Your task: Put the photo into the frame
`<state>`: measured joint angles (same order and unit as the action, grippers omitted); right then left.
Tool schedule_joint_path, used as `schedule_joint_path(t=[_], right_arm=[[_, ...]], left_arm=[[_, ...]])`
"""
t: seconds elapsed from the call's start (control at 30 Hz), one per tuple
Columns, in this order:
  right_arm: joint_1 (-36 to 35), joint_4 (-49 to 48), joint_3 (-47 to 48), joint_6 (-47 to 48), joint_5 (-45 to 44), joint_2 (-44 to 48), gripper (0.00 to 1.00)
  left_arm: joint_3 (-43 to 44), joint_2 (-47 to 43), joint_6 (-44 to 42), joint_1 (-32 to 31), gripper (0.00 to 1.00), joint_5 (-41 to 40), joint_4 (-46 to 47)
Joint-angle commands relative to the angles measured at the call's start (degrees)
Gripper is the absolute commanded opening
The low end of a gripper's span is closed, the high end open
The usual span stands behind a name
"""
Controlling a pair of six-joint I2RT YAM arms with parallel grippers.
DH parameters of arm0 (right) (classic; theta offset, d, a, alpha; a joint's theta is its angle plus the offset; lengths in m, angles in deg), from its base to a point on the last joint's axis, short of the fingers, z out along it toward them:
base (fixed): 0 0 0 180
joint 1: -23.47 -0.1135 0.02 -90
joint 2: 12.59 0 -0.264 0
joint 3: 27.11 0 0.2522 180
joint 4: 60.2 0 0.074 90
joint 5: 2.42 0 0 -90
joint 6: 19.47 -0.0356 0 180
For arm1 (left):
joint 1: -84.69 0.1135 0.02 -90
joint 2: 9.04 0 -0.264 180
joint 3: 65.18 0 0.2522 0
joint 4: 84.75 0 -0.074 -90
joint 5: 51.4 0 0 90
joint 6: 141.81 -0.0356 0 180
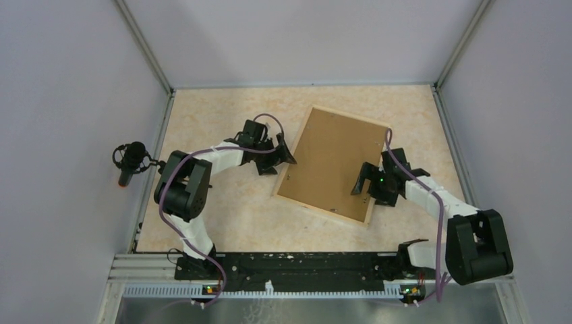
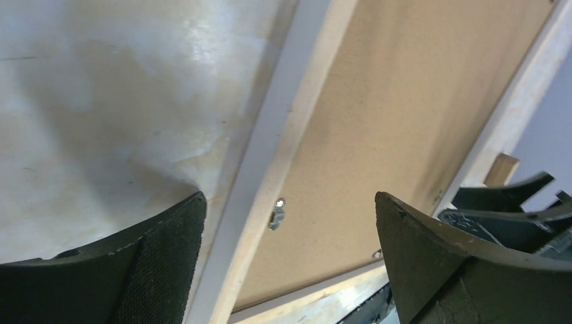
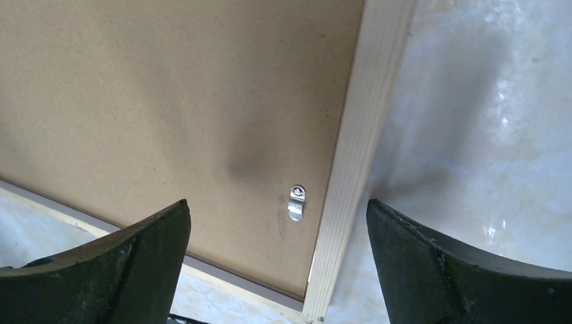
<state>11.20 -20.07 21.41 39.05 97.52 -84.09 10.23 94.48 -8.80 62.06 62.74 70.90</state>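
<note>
Left hand (image 2: 289,197) astride the frame (image 2: 283,135) edge

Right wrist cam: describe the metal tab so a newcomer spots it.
The frame lies flat, a brown backing board filling it. Along its pale right strip, near the close corner, the tab sits on the board. It is small and shiny silver against matte brown.

The frame (image 3: 357,148) lies flat, back up (brown backing board (image 1: 330,162) inside), turned diagonally.
</note>
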Motion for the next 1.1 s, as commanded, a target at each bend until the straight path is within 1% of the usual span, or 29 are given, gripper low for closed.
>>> schedule_joint_path(t=[0.0,0.07,0.13,0.17,0.23,0.27,0.37,0.4,0.43,0.53,0.67,0.77,0.83,0.93,1.07], right_arm=[[-0.12,4.57,1.77,-3.55,-2.35,2.67,0.99],[-0.21,5.89,1.73,-2.92,-3.05,3.45,0.99],[-0.21,5.46,0.17,-3.00,-1.38,4.38,0.99],[-0.26,5.27,-0.80,-3.55,-0.55,4.39,0.97],[-0.64,5.27,-1.72,-4.28,-0.52,4.40,0.87],[-1.05,5.65,-1.75,-4.54,-2.22,4.36,0.82],[-1.52,6.53,-0.85,-4.71,-4.79,4.21,0.63],[-1.76,6.65,-0.37,-4.91,-4.94,4.06,0.59],[-2.15,7.26,0.26,-5.11,-5.72,3.85,0.57],[-4.39,9.53,2.73,-5.53,-9.57,2.64,0.57],[-7.87,12.20,5.48,-5.84,-15.33,-1.22,0.57],[-9.65,12.55,6.64,-6.37,-17.81,-3.57,0.57],[-10.00,11.93,7.00,-6.48,-18.09,-4.67,0.55],[-10.05,11.93,7.52,-5.88,-19.10,-6.13,0.48],[-10.02,12.81,8.64,-4.94,-21.49,-7.74,0.46]], left_arm=[[-1.83,1.46,-0.30,0.92,0.97,-3.16,1.72],[-2.50,2.24,0.79,1.45,0.96,-1.28,2.58],[-2.88,2.38,1.63,1.58,0.96,-1.32,2.50],[-3.00,2.26,2.11,1.62,0.96,-1.49,2.25],[-3.02,1.85,2.76,1.69,0.97,-1.50,1.99],[-3.15,1.48,3.05,1.71,0.97,-1.44,2.00],[-3.72,0.77,3.52,1.80,0.97,-0.78,2.66],[-3.73,0.79,3.48,1.91,0.97,-0.58,2.65],[-3.73,0.80,3.52,1.94,0.97,-0.39,2.60],[-3.89,1.05,4.44,1.91,0.97,1.02,2.74],[-4.46,1.35,5.68,1.98,0.96,3.24,3.73],[-4.82,1.47,6.22,1.97,0.96,4.42,4.32],[-4.95,1.59,6.60,1.98,0.96,4.95,4.61],[-4.96,1.60,6.60,1.98,0.96,5.13,4.55],[-4.79,1.06,6.15,2.11,0.96,4.40,4.09]])
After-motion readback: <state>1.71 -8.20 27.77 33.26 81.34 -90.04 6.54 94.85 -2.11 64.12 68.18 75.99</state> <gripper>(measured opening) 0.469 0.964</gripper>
